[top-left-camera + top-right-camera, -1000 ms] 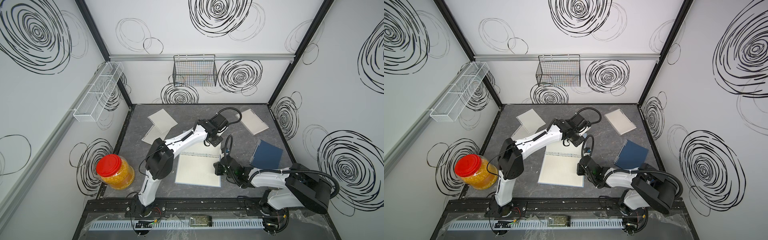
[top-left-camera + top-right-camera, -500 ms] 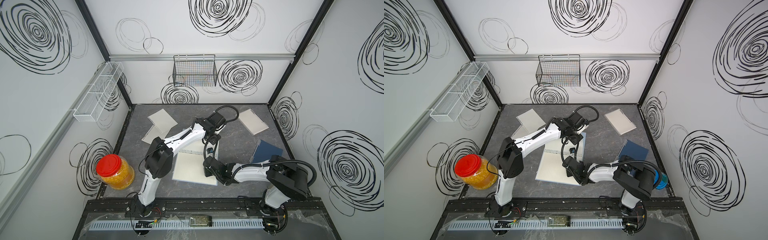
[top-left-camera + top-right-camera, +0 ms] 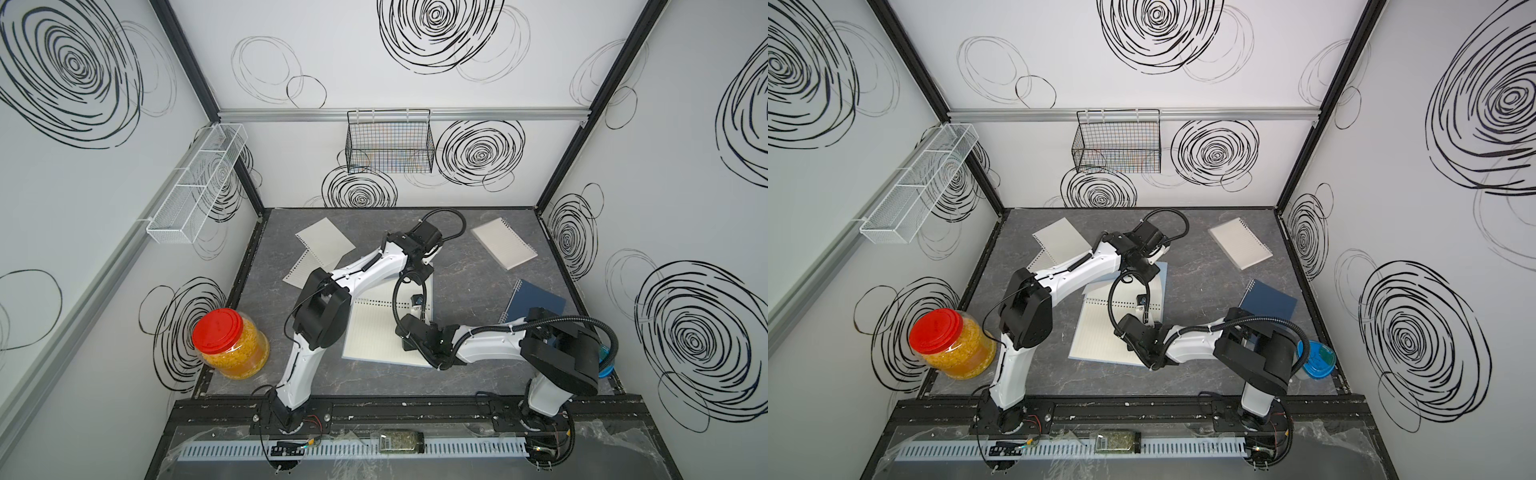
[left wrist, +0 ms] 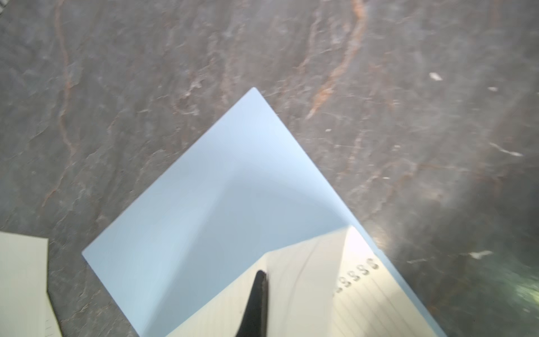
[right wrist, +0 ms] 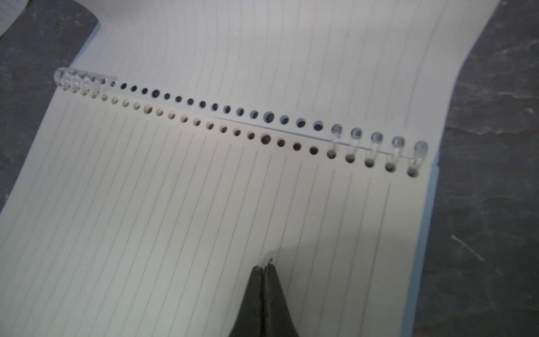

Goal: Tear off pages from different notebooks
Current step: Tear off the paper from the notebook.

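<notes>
Surface: dark and marbled, walled on three sides by white panels with black scribbled rings.
Open notebook: middle of the surface, lined paper up. Its light-blue cover is spread flat beyond the binding. Clear rings sit only at the two ends of the hole row.
Lifted page: lined, raised off the cover and curving up from the binding.
Left claw: jaws closed, pinching the raised edge of the lifted page.
Right claw: jaws pressed together with nothing between them, tips down on the near lined sheet.
Loose pages: two overlapping sheets at the back left.
Clear-covered notebook: back right, askew, well apart from the rest.
Navy notebook: right side, closed.
In the way: the left arm crosses above the open notebook's far-left corner and hides part of the loose pages. The right arm covers the open notebook's near-right corner and a corner of the navy notebook. A black cable loop hangs over the binding.
Jar: red lid, yellow contents, near-left corner.
Blue dish: near-right edge, beside the right arm's elbow.
Walls: black wire basket on the back, white mesh shelf on the left.
</notes>
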`<state>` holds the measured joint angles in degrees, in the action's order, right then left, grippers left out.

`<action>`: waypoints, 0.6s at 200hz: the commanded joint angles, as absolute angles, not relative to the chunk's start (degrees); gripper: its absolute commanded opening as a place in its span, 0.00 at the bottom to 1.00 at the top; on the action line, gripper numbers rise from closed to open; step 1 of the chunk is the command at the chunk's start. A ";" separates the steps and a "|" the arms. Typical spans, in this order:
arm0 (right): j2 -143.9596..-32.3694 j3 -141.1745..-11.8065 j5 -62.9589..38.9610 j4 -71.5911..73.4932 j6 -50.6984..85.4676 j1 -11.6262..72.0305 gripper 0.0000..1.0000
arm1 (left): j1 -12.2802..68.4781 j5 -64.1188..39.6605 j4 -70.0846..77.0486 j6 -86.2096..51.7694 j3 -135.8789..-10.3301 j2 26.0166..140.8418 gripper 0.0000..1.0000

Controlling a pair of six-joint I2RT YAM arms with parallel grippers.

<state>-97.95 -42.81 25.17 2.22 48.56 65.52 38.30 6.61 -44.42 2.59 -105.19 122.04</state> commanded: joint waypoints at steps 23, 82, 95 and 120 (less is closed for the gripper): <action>-103.55 -37.70 18.92 -9.47 53.49 66.09 0.01 | 22.58 6.38 -40.87 -3.98 -103.47 122.52 0.00; -103.56 -37.65 19.25 -8.39 55.93 66.05 0.00 | 23.49 4.99 -40.14 -3.16 -102.66 120.60 0.00; -103.45 -37.04 19.40 -8.27 56.97 65.76 0.00 | 23.76 4.49 -39.92 -3.10 -102.49 120.18 0.00; -103.15 -35.29 18.78 -8.07 58.16 63.99 0.00 | 25.13 4.22 -39.37 -2.95 -103.27 119.97 0.00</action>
<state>-98.35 -41.15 25.71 5.19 55.22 65.17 24.84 5.08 -40.60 -2.59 -102.94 122.72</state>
